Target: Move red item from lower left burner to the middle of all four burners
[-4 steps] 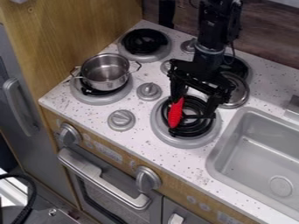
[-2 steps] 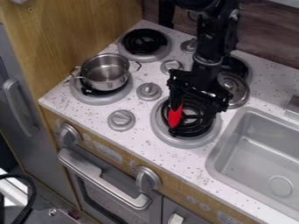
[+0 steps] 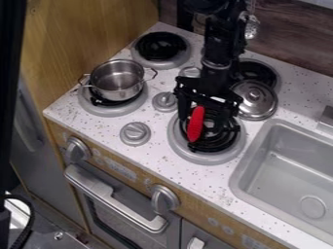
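My gripper (image 3: pixel 204 127) is low over the front right burner (image 3: pixel 200 157), its fingers apart on either side of a red item (image 3: pixel 195 124). The slim, elongated red item rests on that burner's black coils, closer to the left-hand finger. Whether that finger touches it I cannot tell. A metal pot (image 3: pixel 117 82) stands on the front left burner (image 3: pixel 112 111). The back left burner (image 3: pixel 161 46) is bare, and the arm partly hides the back right burner (image 3: pixel 260 72).
A silver lid (image 3: pixel 255 100) lies between the two right burners. Grey knobs (image 3: pixel 165 101) stand among the burners, with another knob (image 3: pixel 135 133) near the front edge. The sink (image 3: pixel 292 170) is at the right. A dark upright shape (image 3: pixel 11 73) covers the left edge.
The arm and gripper have shifted left, uncovering more of the lid and of the red item. The red item has stayed about where it was. A dark shape has entered at the left edge.
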`<state>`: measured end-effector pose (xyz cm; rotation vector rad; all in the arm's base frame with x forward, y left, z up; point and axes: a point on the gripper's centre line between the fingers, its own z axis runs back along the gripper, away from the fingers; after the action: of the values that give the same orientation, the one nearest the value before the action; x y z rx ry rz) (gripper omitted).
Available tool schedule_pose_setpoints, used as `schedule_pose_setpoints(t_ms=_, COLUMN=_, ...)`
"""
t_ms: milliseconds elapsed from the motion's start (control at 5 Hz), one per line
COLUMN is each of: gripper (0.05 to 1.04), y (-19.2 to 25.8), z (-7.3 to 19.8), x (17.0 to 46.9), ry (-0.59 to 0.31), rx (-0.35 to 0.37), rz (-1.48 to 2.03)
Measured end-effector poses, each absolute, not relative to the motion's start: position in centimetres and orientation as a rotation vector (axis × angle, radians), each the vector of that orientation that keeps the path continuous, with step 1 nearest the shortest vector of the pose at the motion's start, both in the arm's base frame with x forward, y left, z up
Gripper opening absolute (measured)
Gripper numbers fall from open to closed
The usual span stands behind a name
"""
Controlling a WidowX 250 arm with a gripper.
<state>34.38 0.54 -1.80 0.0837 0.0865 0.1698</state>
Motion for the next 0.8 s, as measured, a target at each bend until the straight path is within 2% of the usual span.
schedule_pose_setpoints(t_ms=600, gripper=0.997, y=2.0, z=-4.1, x=36.0, ry=0.137, rx=0.018, rz=0.289)
schedule_pose_setpoints(t_ms=800, gripper=0.948, y=2.1, z=-4.1, x=36.2, ry=0.133, rx=0.016, rz=0.288)
